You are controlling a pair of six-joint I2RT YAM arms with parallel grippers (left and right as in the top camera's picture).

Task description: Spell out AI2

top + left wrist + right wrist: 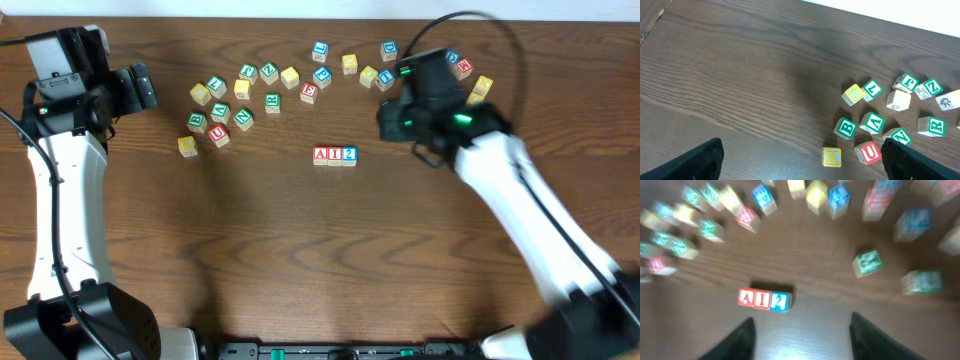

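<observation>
Three letter blocks stand touching in a row in the middle of the table: a red A (320,154), a red I (334,154) and a blue 2 (349,154). The blurred right wrist view shows the A (746,298), I (762,300) and 2 (779,301) just beyond the fingers. My right gripper (392,122) is open and empty, raised to the right of the row, and also shows in its wrist view (801,337). My left gripper (140,88) is open and empty at the far left, and also shows in its wrist view (802,162).
Several loose letter blocks lie in an arc across the back of the table, from a yellow K block (187,146) (831,156) and red U block (219,135) (868,152) on the left to blocks behind the right arm (480,88).
</observation>
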